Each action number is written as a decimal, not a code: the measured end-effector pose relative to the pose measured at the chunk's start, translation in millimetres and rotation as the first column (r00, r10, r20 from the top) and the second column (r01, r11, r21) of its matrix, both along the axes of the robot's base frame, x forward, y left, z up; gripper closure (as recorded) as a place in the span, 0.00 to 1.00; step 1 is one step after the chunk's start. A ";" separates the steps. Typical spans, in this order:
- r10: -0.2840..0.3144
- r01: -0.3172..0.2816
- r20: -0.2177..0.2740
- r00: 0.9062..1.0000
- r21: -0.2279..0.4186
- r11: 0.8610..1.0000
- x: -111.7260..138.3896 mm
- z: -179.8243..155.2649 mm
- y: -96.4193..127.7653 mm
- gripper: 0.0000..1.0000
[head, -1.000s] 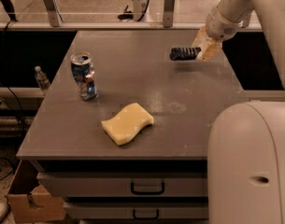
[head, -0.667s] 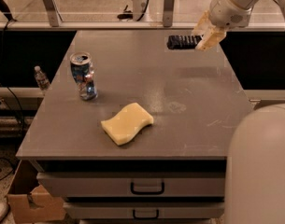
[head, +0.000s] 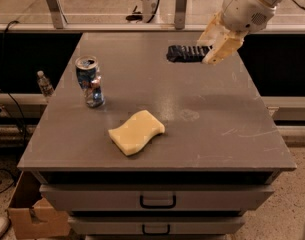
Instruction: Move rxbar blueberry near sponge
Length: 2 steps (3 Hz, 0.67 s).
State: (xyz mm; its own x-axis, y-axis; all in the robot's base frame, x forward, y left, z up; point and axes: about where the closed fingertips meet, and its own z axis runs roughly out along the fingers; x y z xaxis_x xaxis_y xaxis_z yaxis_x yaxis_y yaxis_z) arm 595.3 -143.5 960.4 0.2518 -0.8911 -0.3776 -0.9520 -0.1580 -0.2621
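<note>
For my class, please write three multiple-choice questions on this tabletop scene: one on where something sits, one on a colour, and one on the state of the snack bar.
1. Where is the sponge relative to the drink can?
A. Nearer the front edge, to the picture's right of it
B. Behind it, at the far edge
C. Inside a drawer

2. What colour is the sponge?
A. Green
B. Pale yellow
C. Red

3. What is the state of the rxbar blueberry?
A. Lying on the sponge
B. Leaning against the can
C. Held at one end by the gripper, at the far right of the table

Answers:
1 A: the sponge lies toward the front, right of the can.
2 B: its foam is pale yellow.
3 C: the gripper grips the bar's right end, well apart from the sponge and the can.
</note>
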 end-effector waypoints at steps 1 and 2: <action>0.006 -0.007 -0.065 0.998 -0.011 1.000 -40.8 -8.5 30.3 1.00; 0.009 -0.011 -0.087 0.996 -0.019 1.000 -45.3 -21.2 35.3 1.00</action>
